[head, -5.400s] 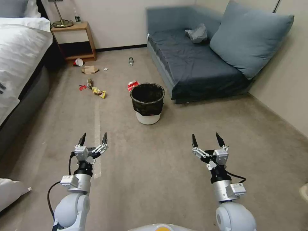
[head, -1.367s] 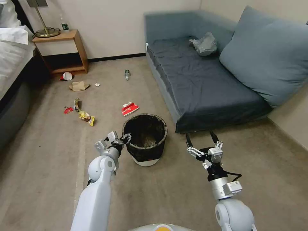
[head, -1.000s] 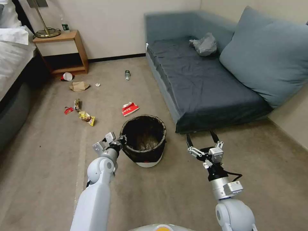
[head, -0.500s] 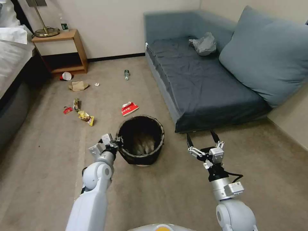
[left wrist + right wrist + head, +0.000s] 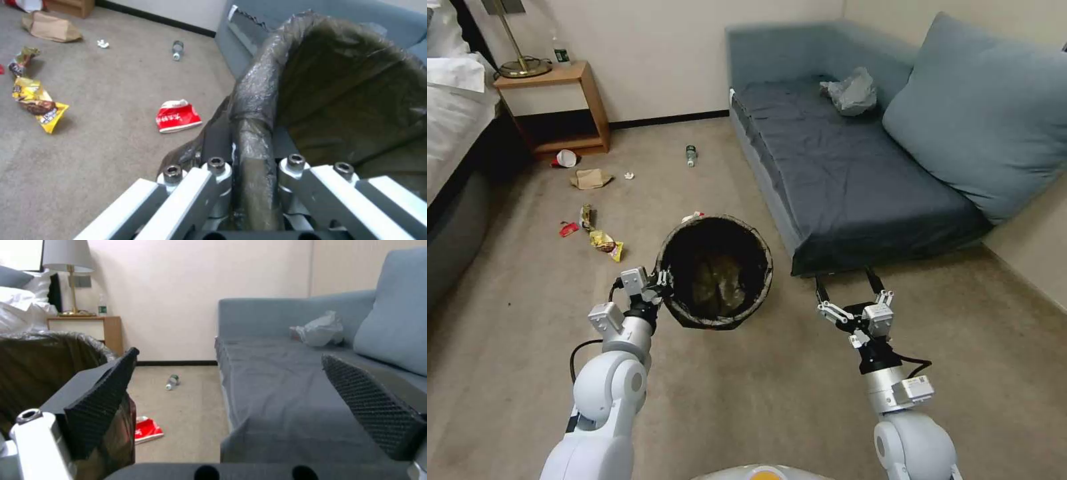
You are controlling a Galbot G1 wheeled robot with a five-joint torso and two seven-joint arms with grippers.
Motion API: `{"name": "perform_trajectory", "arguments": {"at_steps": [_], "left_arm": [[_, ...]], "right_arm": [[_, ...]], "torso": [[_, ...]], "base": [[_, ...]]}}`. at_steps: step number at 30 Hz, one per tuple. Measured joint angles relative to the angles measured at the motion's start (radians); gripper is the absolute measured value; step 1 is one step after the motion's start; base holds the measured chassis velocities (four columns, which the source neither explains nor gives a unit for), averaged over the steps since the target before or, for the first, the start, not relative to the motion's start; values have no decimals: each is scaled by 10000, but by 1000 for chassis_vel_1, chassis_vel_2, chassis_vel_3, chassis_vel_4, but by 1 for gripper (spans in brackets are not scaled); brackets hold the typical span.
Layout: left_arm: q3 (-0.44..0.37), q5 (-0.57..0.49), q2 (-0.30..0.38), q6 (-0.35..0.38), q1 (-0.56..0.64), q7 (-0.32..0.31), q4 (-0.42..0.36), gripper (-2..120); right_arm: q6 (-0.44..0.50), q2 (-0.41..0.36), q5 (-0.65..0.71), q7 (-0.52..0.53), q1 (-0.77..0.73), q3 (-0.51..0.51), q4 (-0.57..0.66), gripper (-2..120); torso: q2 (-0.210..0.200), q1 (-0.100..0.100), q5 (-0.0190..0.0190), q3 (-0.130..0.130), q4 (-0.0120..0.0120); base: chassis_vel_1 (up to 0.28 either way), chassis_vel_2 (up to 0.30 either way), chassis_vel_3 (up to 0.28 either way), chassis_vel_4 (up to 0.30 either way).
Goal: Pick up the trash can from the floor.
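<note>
The trash can, lined with a black bag folded over its rim, hangs above the beige carpeted floor, its mouth tipped toward me. My left gripper is shut on the can's near-left rim. In the left wrist view the bagged rim runs between the fingers of the left gripper. To the right of the can, my right gripper stands open with nothing between its fingers, just in front of the sofa's edge. In the right wrist view the right gripper is open, with the can beside it.
A blue-grey sofa with a big cushion and a crumpled bag runs along the right. Nightstand and bed stand at the left. Litter lies on the carpet: red packet, yellow wrapper, bottle, paper bag.
I drove up to the can. My left gripper closed on its rim and raised it off the carpet, drawing it toward me. The right arm stayed in place.
</note>
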Motion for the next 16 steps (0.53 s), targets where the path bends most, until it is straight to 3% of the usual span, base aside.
{"name": "perform_trajectory", "arguments": {"at_steps": [16], "left_arm": [[232, 128, -124, -268, -41, -42, 337, 5]], "right_arm": [[10, 14, 58, 4, -44, -11, 2, 100]], "torso": [[0, 0, 1, 0, 0]], "base": [[0, 0, 0, 0]]}}
